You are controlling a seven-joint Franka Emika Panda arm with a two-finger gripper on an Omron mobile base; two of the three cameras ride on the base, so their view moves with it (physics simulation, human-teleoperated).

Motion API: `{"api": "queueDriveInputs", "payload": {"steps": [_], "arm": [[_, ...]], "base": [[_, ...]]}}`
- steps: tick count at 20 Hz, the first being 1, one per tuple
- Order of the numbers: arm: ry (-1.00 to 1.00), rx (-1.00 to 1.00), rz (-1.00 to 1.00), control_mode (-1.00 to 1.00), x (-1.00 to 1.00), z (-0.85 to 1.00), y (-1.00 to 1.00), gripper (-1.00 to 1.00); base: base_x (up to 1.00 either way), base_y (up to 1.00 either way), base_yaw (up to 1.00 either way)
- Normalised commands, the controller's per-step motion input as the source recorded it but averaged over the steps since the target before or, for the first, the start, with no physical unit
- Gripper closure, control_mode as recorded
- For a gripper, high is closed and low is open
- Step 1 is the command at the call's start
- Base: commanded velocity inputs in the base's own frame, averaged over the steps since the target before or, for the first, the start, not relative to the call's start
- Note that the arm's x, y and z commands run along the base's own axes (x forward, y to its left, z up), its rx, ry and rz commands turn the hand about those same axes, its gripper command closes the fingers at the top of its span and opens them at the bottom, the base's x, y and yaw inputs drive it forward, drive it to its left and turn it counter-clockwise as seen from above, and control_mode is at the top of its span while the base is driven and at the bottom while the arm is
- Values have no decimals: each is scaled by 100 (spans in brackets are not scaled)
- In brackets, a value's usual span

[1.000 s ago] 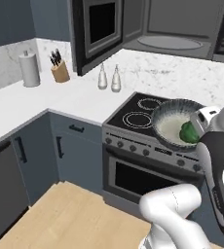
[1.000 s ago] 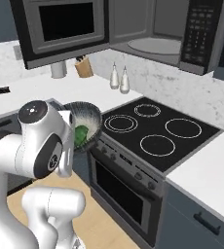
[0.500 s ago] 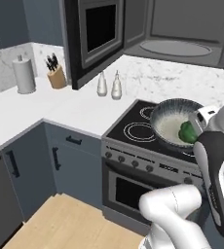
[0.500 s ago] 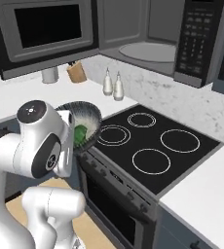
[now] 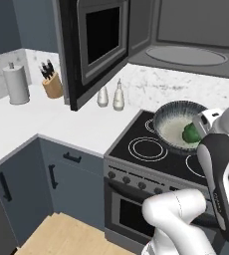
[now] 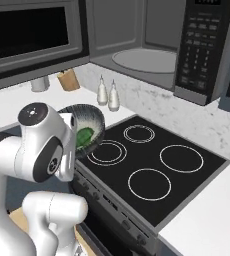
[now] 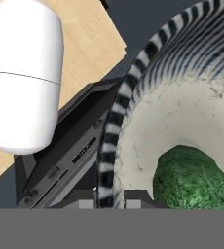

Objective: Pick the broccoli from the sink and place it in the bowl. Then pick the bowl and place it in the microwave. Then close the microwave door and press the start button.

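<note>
The bowl hangs tilted near the stove's front edge, dark and striped outside, pale inside. The green broccoli lies in it. My gripper is shut on the bowl's rim, one finger on each side of the wall, with the broccoli just beyond. Above the stove, the microwave stands open with a grey inside and a round turntable. The microwave door is swung out to the left. In the right base view the bowl and broccoli sit below the microwave. The sink is out of view.
A black four-burner stove with an oven below sits under the bowl. Two shakers stand at the back of the white counter, with a knife block and a paper towel roll further left. The microwave's button panel is at its right.
The whole picture has shifted: the base has driven toward the stove and microwave, which now look larger and closer. The bowl with the broccoli stays held in the same grip.
</note>
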Motion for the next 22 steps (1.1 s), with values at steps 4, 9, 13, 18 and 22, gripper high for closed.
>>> {"api": "queueDriveInputs", "payload": {"steps": [4, 9, 13, 18, 22], "arm": [[0, 0, 0, 100, 0, 0, 0, 100], [0, 0, 0, 100, 0, 0, 0, 100], [0, 0, -11, -100, 5, 8, 0, 100], [-7, 1, -3, -100, 5, 53, -2, 100], [-16, 0, 0, -100, 16, 84, 0, 100]], "base": [[52, -3, -13], [22, 0, -30], [8, 0, -17], [0, 0, 0], [0, 0, 0]]}}
